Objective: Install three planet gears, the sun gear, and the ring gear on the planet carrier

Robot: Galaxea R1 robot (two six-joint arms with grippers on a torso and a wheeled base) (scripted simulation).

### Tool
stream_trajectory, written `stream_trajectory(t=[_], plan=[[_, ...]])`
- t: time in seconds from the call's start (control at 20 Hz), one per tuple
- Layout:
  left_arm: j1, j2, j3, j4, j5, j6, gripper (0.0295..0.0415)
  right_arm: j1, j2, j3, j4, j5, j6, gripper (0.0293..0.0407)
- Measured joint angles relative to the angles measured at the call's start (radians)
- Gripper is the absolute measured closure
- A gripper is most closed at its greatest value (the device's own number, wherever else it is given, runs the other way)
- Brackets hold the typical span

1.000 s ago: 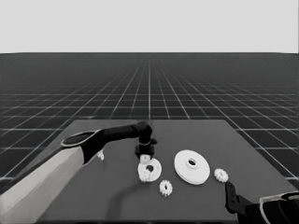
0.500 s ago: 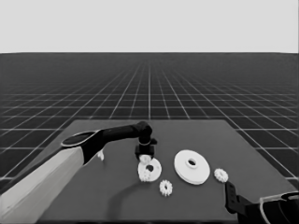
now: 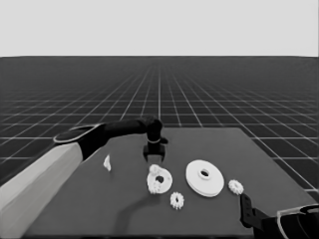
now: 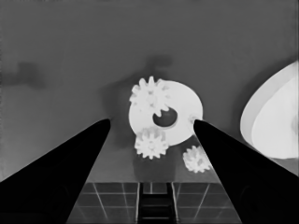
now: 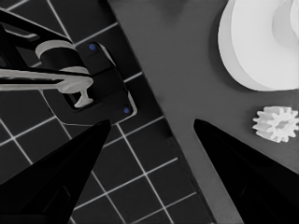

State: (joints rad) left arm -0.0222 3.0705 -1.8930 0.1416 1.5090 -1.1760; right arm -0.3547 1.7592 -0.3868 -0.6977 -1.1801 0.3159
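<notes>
The left pincer point(image 3: 155, 158) hangs wide open and empty just above the smaller white round part point(image 3: 159, 179) on the dark table point(image 3: 209, 144). Two small white toothed gears point(image 4: 150, 94) sit on that part.

place: simulated test scene, not a real room
floor: dark grid floor point(image 3: 159, 94) running to a flat horizon
sky: blank pale band point(image 3: 159, 27) above the horizon
furniture: single dark worktop point(image 3: 209, 142), no walls
contents: plain white machine parts, rendered robot arms
</notes>
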Motion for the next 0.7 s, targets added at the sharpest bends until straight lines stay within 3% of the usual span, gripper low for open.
stream_trajectory(t=[0.05, 0.1, 0.15, 0.25, 0.5, 0.55, 0.6, 0.7], plan=[[-0.077, -0.265, 0.462, 0.068, -0.335, 0.481, 0.0302, 0.0, 0.0, 0.0, 0.0, 0.0, 0.0, 0.0315], [-0.178, -0.652, 0.877, 0.109, -0.541, 0.907, 0.0296, 0.0, 0.0, 0.0, 0.0, 0.0, 0.0, 0.0315], [-0.239, -0.938, 1.12, 0.134, -0.66, 1.162, 0.031, 0.0, 0.0, 0.0, 0.0, 0.0, 0.0, 0.0315], [-0.292, -1.191, 1.353, 0.156, -0.773, 1.401, 0.0323, 0.0, 0.0, 0.0, 0.0, 0.0, 0.0, 0.0315], [-0.318, -1.307, 1.467, 0.168, -0.828, 1.518, 0.0326, 0.0, 0.0, 0.0, 0.0, 0.0, 0.0, 0.0315], [-0.319, -1.311, 1.47, 0.168, -0.83, 1.522, 0.0326, 0.246, 0.036, -0.237, 0.341, -0.033, 0.23, 0.0304], [-0.319, -1.313, 1.472, 0.168, -0.831, 1.524, 0.0326, 0.321, 0.12, -0.463, 0.453, -0.115, 0.354, 0.0307], [-0.32, -1.315, 1.474, 0.168, -0.832, 1.526, 0.0326, 0.345, 0.242, -0.725, 0.52, -0.206, 0.455, 0.0313]])
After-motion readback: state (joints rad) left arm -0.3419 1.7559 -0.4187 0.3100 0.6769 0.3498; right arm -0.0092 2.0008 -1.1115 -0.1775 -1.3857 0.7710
